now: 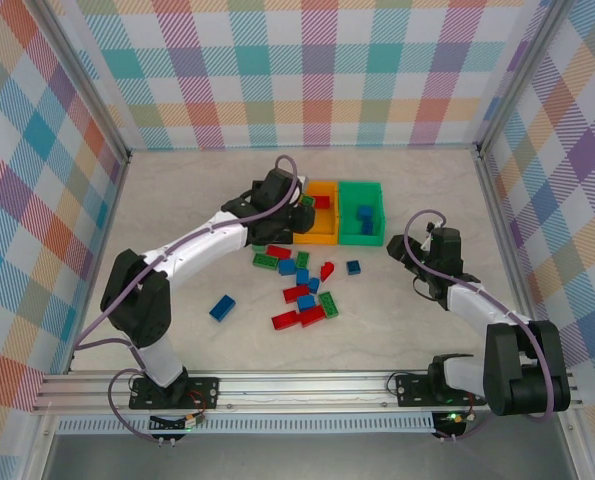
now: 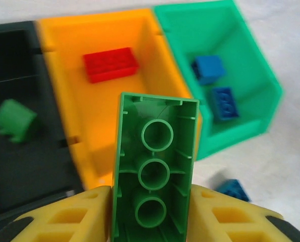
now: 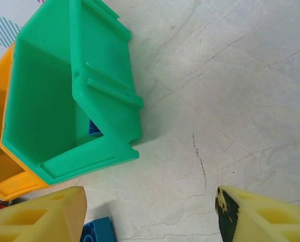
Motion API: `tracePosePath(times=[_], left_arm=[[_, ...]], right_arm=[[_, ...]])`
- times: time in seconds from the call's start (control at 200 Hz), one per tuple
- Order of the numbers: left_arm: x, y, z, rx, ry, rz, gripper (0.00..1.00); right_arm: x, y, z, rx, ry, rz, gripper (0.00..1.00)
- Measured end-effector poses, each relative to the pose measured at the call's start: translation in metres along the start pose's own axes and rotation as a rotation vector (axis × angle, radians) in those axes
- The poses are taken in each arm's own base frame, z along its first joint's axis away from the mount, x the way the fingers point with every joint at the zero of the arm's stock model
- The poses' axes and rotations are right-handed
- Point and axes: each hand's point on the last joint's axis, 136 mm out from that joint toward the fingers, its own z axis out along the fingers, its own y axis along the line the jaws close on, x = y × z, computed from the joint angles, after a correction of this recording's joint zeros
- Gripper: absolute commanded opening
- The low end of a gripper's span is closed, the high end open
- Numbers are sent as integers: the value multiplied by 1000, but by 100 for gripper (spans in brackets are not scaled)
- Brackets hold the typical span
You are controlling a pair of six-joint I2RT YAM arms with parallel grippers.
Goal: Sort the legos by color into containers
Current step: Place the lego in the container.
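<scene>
The left gripper [image 2: 152, 204] is clamping a green brick [image 2: 155, 151] between its yellow fingers [image 2: 64, 217], with the brick's hollow underside facing the wrist camera. It is hovering above the bins, and the brick's far end is showing over the orange bin [image 2: 79, 116]. The 3 bins are sitting joined in a row on the table [image 1: 177, 200]: the black bin [image 2: 18, 171] on the left, the orange bin in the middle and the green bin [image 2: 255, 101] on the right. 1 green lego [image 2: 13, 120] is lying in the black bin, 1 red brick [image 2: 111, 64] in the orange bin and 2 blue bricks [image 2: 208, 68] in the green bin. The right gripper [image 3: 150, 217] is hanging low over bare table near the green bin's right side, its jaws standing apart with nothing between them. In the top view, a loose cluster of red, green and blue legos [image 1: 302, 290] is lying in front of the bins, and 1 blue brick [image 1: 222, 307] is sitting apart to the left.
</scene>
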Motion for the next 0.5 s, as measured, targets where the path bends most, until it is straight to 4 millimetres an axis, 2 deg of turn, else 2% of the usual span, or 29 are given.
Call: tracePosePath(times=[0.175, 0.335, 0.365, 0.4, 0.42, 0.5], left_arm=[[-4, 34, -5, -163, -7, -49, 42], [-8, 68, 9, -244, 33, -127, 45], [-8, 75, 13, -255, 39, -141, 50], [-8, 81, 17, -262, 48, -152, 65], [-7, 83, 19, -264, 52, -157, 71], [-6, 91, 24, -269, 68, -175, 73]], right_arm=[[7, -4, 5, 8, 31, 8, 69], [9, -5, 7, 7, 42, 10, 69], [10, -5, 7, 5, 43, 10, 69], [10, -5, 7, 5, 43, 10, 69], [10, -5, 7, 5, 43, 10, 69], [10, -4, 7, 5, 43, 10, 69]])
